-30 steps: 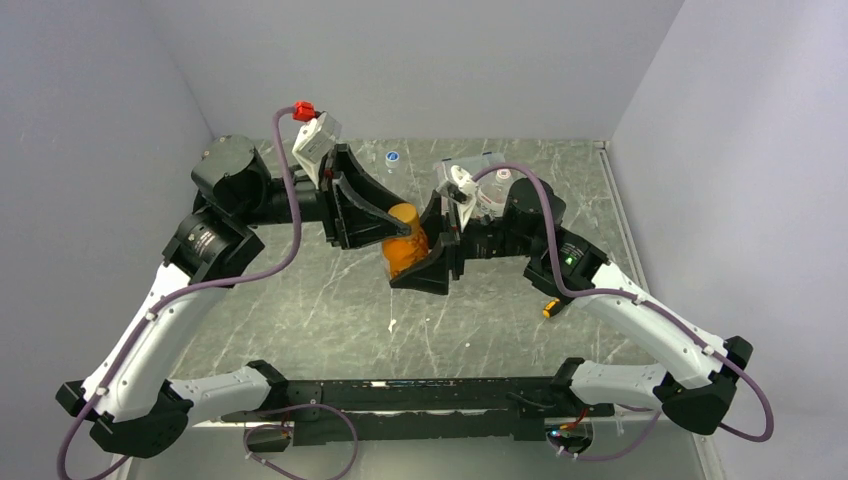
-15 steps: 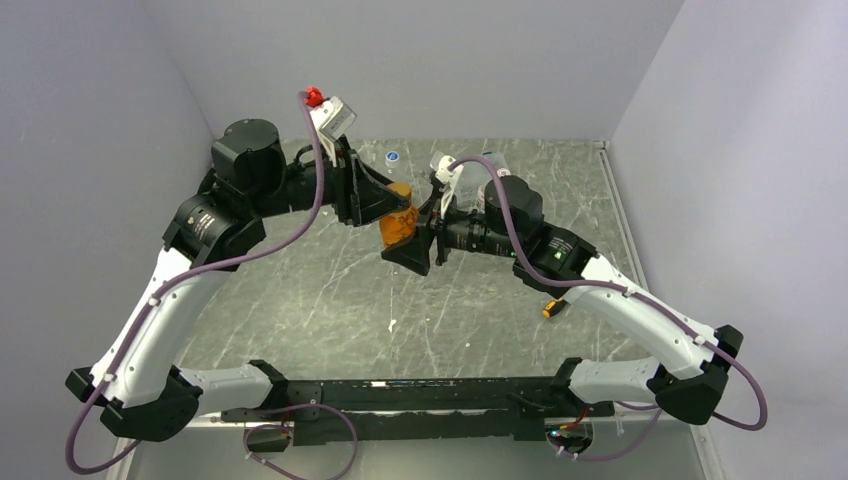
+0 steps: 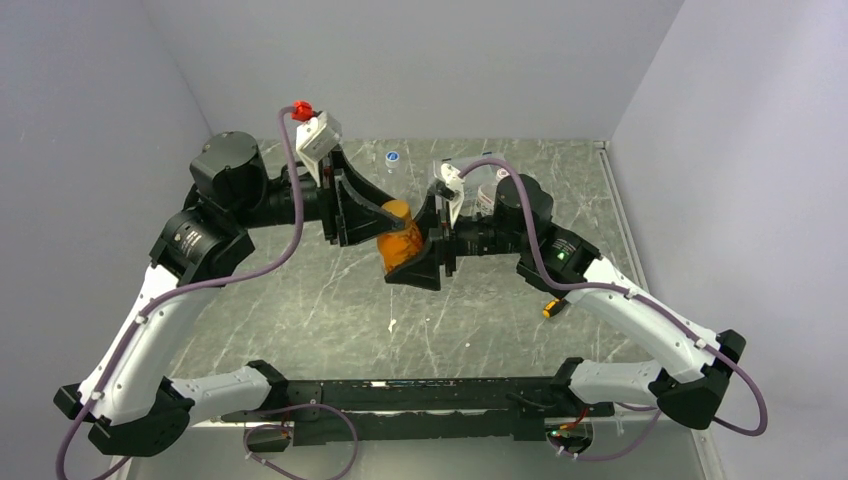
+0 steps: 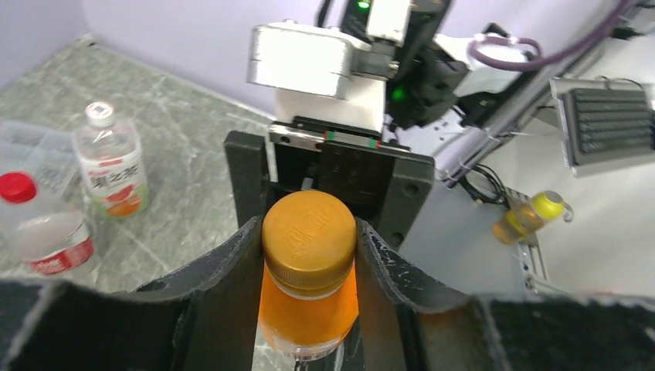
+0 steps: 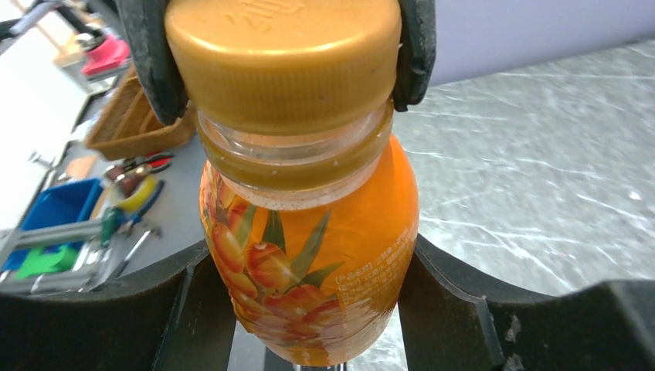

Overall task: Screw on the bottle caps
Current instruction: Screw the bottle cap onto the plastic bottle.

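Pinched round the body by the right hand point(image 3: 425, 262) and round its round orange plastic screw cap point(image 4: 309, 234) by the left hand point(image 3: 393, 216), aloft over the grey marbled surface point(image 3: 300, 300): one squat clear plastic bottle of orange liquid point(image 5: 309, 263), with one white-labelled bottle point(image 4: 112, 170), one red-capped bottle point(image 4: 42, 224) and one small blue-capped bottle point(image 3: 392, 156) beyond it.

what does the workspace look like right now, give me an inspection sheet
surface: grey marbled table, white speck near the middle
job's things: orange bottle gripped, orange cap on its neck; white-labelled bottle and red-labelled bottle standing, caps on; tiny vial lying near the right arm; blue cap on a clear standing bottle
clutter: clear compartment box
pincers: left pincer shut on orange cap; right pincer shut on orange bottle
cables: purple cable along each arm, clear of the bottle
surroundings: plain walls; tools beyond the table
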### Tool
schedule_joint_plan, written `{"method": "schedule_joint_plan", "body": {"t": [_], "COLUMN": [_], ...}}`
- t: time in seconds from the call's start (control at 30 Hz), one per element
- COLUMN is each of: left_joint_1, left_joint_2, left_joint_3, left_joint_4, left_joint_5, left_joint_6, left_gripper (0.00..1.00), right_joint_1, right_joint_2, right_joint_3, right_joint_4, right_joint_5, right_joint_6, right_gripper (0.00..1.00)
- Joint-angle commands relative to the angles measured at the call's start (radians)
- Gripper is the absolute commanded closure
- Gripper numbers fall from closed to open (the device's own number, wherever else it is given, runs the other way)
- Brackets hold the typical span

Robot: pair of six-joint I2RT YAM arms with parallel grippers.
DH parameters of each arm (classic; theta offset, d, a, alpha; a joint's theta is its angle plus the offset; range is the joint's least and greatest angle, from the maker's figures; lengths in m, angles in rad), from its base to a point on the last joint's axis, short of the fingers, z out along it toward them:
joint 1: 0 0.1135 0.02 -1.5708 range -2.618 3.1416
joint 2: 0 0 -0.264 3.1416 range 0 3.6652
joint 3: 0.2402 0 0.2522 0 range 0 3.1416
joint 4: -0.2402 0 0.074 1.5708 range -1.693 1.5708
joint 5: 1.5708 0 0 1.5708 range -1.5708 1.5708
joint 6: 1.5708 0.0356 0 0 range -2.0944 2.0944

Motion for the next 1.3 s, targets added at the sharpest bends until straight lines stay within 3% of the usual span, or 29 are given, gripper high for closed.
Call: {"method": "schedule_joint_plan", "body": {"t": [0.0,0.3,0.43,0.63,0.77,0.87,1.17,1.27], "left_joint_1": [-0.014,-0.015,-0.015,-0.015,-0.015,-0.015,-0.015,-0.015], "left_joint_2": [-0.031,-0.024,-0.02,-0.021,-0.038,-0.063,-0.132,-0.136], "left_joint_3": [-0.041,-0.045,-0.033,-0.006,0.022,0.034,-0.049,-0.077], "left_joint_4": [0.048,0.055,0.048,0.011,-0.015,-0.025,0.042,0.084], "left_joint_5": [0.243,0.378,0.393,0.341,0.235,0.124,-0.371,-0.479], "left_joint_6": [-0.03,-0.035,-0.031,-0.005,0.019,0.044,0.042,0.039], "left_gripper": [0.94,0.93,0.88,0.46,0.2,0.1,0.08,0.07], "right_joint_1": [-0.014,-0.013,-0.012,-0.012,-0.012,-0.012,-0.009,-0.004], "right_joint_2": [-0.026,0.006,0.009,0.004,-0.001,-0.01,-0.023,-0.01], "right_joint_3": [0.028,0.06,0.061,0.075,0.082,0.073,0.01,-0.001], "right_joint_4": [0.216,0.209,0.201,0.135,0.05,0.002,0.007,0.02], "right_joint_5": [-0.217,-0.421,-0.434,-0.399,-0.325,-0.236,0.203,0.323], "right_joint_6": [0.044,0.053,0.045,0.005,-0.05,-0.082,-0.065,-0.056], "right_gripper": [0.88,0.87,0.87,0.86,0.86,0.85,0.85,0.85]}}
